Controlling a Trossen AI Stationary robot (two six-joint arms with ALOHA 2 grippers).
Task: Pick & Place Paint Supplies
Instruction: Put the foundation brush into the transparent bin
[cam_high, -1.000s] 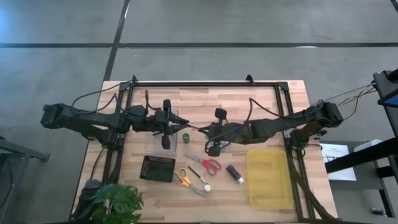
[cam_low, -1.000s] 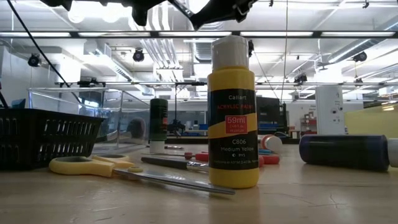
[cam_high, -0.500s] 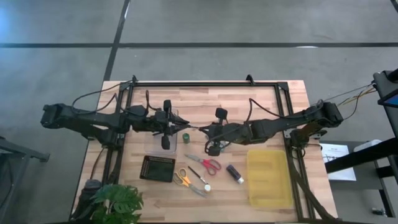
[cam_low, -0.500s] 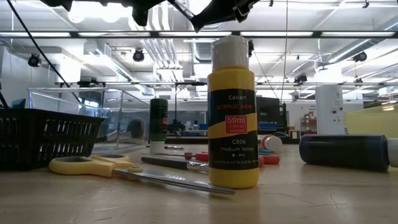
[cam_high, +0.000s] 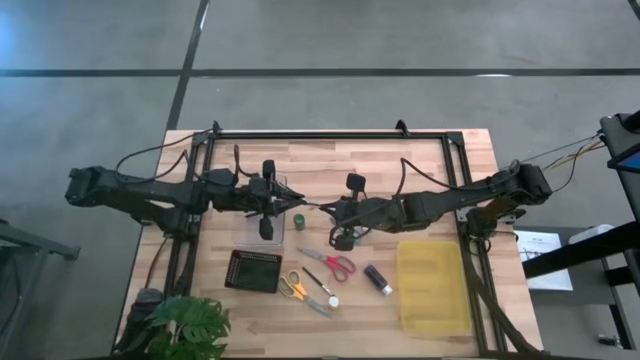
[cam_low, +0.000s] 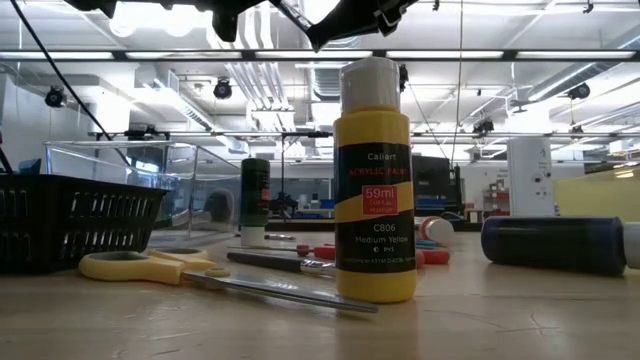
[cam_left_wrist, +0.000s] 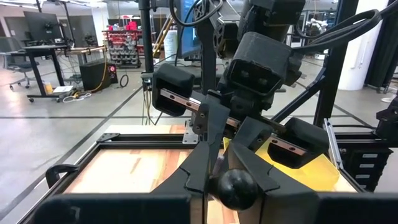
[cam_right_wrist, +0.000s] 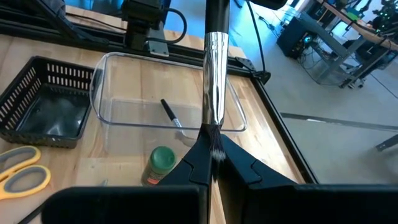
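Note:
A thin brush (cam_high: 306, 205) with a black handle and a silver ferrule (cam_right_wrist: 215, 74) hangs above the table's middle, between my two grippers. My left gripper (cam_high: 288, 206) is shut on its handle end. My right gripper (cam_high: 322, 208) faces it, shut on the bristle end. Below lie a clear tray (cam_right_wrist: 168, 93) holding another brush (cam_right_wrist: 171, 115), a green paint pot (cam_high: 299, 220), red scissors (cam_high: 335, 263), yellow scissors (cam_high: 292, 286) and a dark bottle (cam_high: 378, 279). A yellow paint bottle (cam_low: 374, 180) stands upright on the table. My left gripper pinches the brush's rounded handle end (cam_left_wrist: 231, 186) between its two fingers. It comes level from the table's left, with the fingers lying along the brush. The brush is lifted clear of the table. My right gripper pinches the dark bristles (cam_right_wrist: 215, 144) just below the ferrule between its fingertips. It comes from the table's right, slanting slightly down, with the fingers along the brush. The handle runs away from it toward the left gripper.
A black mesh basket (cam_high: 253, 270) sits at the near left and a yellow rectangular bin (cam_high: 432, 285) at the near right. A potted plant (cam_high: 190, 330) stands at the near left corner. A black frame (cam_high: 330, 134) runs around the table's edges.

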